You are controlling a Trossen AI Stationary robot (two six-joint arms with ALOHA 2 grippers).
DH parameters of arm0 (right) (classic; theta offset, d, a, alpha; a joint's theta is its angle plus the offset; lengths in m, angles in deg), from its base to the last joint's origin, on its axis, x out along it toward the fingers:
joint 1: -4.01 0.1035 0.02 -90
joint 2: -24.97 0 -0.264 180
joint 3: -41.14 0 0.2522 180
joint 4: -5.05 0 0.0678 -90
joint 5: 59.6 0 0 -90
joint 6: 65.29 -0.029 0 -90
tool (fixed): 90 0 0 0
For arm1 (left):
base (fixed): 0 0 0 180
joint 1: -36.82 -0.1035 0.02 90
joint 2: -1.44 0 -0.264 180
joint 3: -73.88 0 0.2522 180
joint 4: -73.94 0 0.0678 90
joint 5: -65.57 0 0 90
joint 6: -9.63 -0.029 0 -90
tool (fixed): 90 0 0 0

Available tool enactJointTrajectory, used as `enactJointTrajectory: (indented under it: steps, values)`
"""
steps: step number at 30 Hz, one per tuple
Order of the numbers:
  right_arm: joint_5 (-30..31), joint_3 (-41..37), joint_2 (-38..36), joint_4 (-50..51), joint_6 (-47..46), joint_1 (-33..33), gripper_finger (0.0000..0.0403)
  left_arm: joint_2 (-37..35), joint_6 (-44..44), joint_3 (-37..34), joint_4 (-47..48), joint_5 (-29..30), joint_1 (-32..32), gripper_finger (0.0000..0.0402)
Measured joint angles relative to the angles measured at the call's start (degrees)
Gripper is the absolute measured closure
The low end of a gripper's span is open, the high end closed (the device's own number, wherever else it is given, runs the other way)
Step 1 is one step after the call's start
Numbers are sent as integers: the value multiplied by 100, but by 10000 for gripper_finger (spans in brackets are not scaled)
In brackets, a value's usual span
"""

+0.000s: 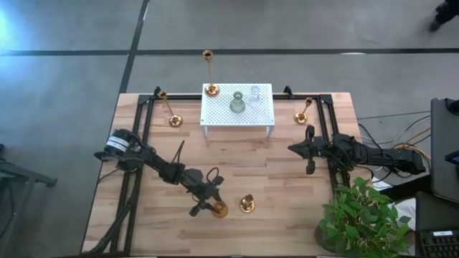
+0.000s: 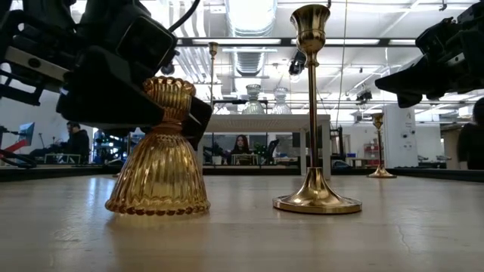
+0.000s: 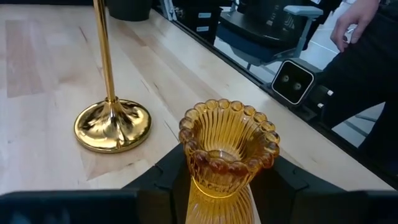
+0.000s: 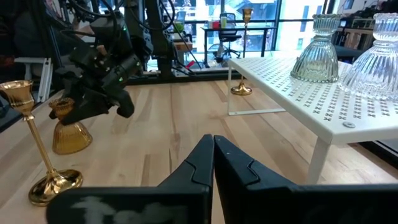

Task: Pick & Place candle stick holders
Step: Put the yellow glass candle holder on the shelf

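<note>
- Lower centre of the high view: the left pincer [image 1: 208, 206] straddles the neck of the amber glass holder [image 1: 219, 209], fingers either side but not visibly pinching; the holder stands upright on the counter [image 1: 287, 179], its long axis vertical.
- Just right of it: a tall brass holder [image 1: 247, 205].
- Right of frame: the right pincer [image 1: 300, 149], pressed together, waits.
- Upper centre: the white rack [image 1: 219, 115] bearing glass holders.

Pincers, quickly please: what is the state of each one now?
Left pincer: around the amber glass holder; grip cannot be told.
Right pincer: closed, empty.
</note>
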Motion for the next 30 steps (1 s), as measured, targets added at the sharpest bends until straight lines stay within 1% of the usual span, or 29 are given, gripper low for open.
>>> enactJointTrajectory:
  steps: [7,10,13,16,20,24,27,30]
  values:
    - [0,0,0,2,5,0,394,-228,136,-11,58,90,-89,266]
    - [0,0,0,2,-1,2,394,-523,171,-11,202,287,-200,266]
    - [0,0,0,2,0,2,394,-962,169,-8,559,528,-328,266]
    - [0,0,0,1,5,2,394,-1520,169,0,1168,844,-492,266]
    - [0,0,-2,2,5,2,394,-2324,163,7,2117,1507,-740,266]
    - [2,0,-2,0,5,0,394,-3001,135,124,2691,2076,-1053,266]
    - [0,0,-2,2,1,0,394,-3312,123,276,3095,2438,-1338,267]
    - [0,0,-2,2,5,2,394,-3465,-8,523,3638,2770,-1663,267]
